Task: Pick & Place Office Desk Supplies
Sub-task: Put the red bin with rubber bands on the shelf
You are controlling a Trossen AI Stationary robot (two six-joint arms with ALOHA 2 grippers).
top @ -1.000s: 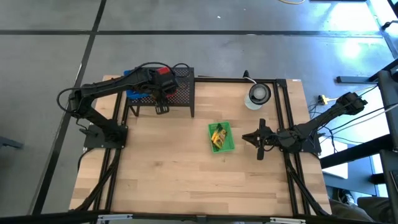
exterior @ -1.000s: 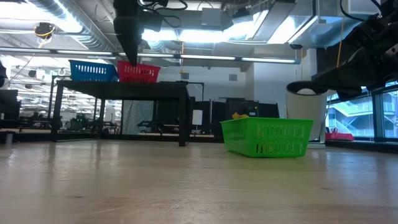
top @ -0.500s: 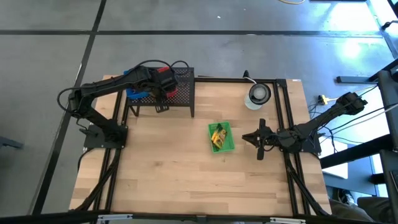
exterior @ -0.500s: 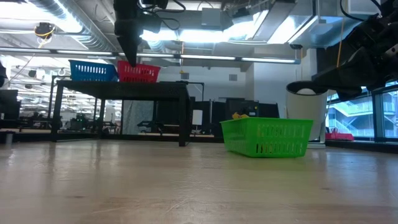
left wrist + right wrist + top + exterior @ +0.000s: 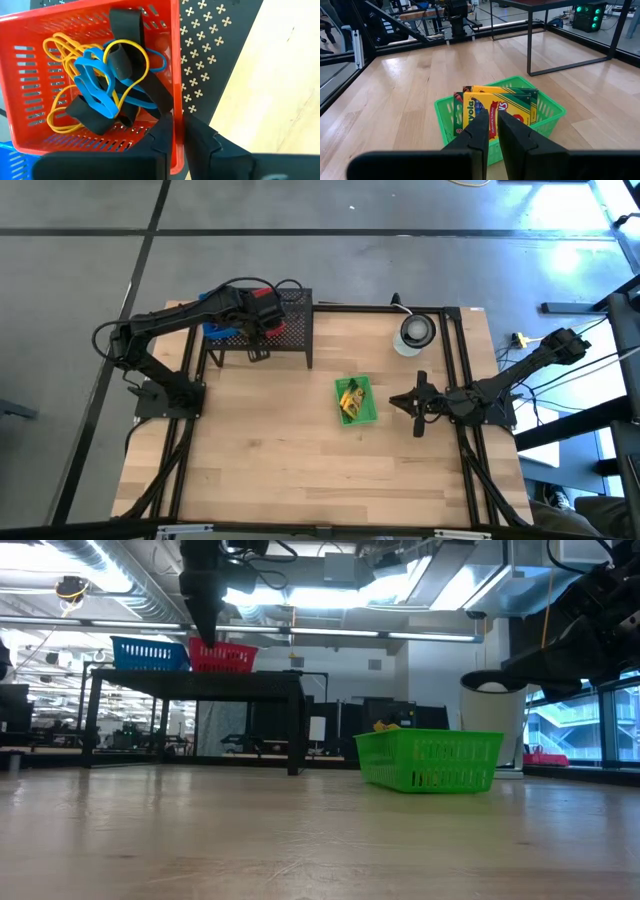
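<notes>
Red basket wall pinched between left gripper [image 5: 177, 137] fingers at its rim, up on black perforated rack [image 5: 288, 328] at table's back left; blue basket [image 5: 150, 653] just beside it. Inside red basket [image 5: 30, 75]: yellow rubber bands [image 5: 60, 47], blue rubber bands [image 5: 92, 87] and black bands [image 5: 125, 25] tangled together. Right gripper [image 5: 491, 125] fingers pressed together, nothing between them, hovering near green basket [image 5: 547, 112] mid-table, which holds crayon boxes [image 5: 492, 107]. White-and-dark disc [image 5: 416, 332] at back right of wooden table [image 5: 300, 470]
</notes>
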